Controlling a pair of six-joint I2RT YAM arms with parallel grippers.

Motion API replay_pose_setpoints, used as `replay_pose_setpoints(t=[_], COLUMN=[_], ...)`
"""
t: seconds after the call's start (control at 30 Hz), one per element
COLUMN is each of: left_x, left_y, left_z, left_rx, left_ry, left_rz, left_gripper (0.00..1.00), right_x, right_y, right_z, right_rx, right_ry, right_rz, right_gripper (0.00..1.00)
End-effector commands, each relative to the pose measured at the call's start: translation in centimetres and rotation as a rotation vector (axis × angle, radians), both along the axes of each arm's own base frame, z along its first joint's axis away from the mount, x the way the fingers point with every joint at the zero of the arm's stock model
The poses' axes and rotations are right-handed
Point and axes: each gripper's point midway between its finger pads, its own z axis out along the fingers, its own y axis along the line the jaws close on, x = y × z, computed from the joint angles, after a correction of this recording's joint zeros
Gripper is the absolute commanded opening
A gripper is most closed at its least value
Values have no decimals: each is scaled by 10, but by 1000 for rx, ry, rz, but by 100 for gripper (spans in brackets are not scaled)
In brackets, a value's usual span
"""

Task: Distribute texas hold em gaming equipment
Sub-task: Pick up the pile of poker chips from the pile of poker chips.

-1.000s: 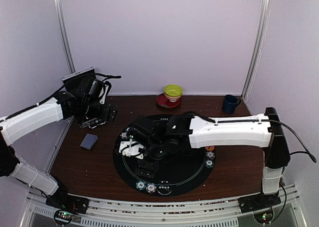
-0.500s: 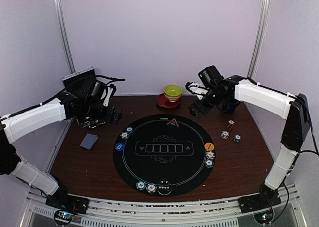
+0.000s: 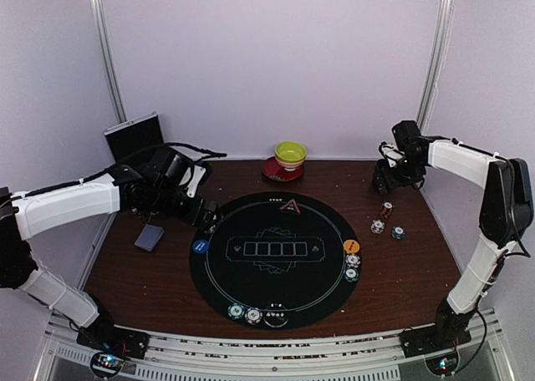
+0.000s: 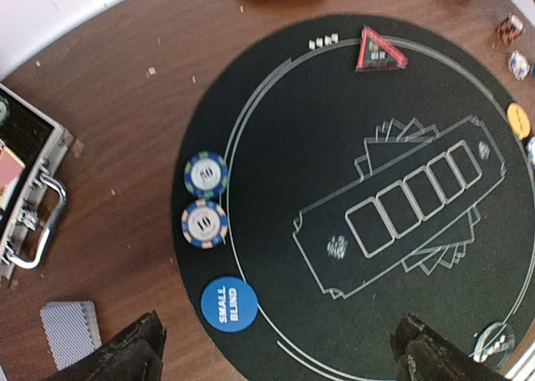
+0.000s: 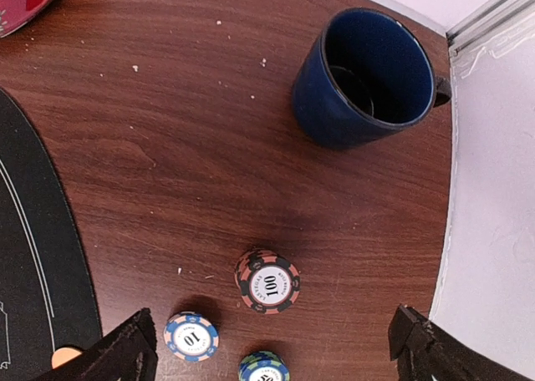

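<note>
The red chip stack (image 5: 267,281) at far right is judged light, rigid and smooth-edged, best pinched across its rim; the right gripper (image 5: 272,352) is seen spread and empty near it

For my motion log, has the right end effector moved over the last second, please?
Yes. The right end effector swung rightward off the mat, past the bowl, to the far-right corner.

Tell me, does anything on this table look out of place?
A few striped round poker chips lie on bare brown wood near the dark blue mug, outside the round black mat where other chips sit. White specks dot the wood.
</note>
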Motion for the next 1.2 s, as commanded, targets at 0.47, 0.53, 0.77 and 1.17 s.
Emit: replay_pose_setpoints(t=[0.47, 0.53, 0.77, 1.17], left_x=[-14, -13, -13, -11], left_y=[2, 3, 4, 7], left_z=[-5, -6, -9, -2], left_rx=[-22, -19, -13, -8], left_ry=[-24, -24, -21, -44], left_rz=[-53, -47, -36, -21], left_gripper=[98, 98, 98, 98], right_x=[-6, -5, 2, 7], right_y=[-25, -23, -20, -22], right_z=[-54, -61, -69, -90], right_rx=[41, 48, 69, 55], right_ry=[121, 139, 138, 180], right_rz=[-46, -39, -38, -55], right_gripper=[89, 88, 86, 80])
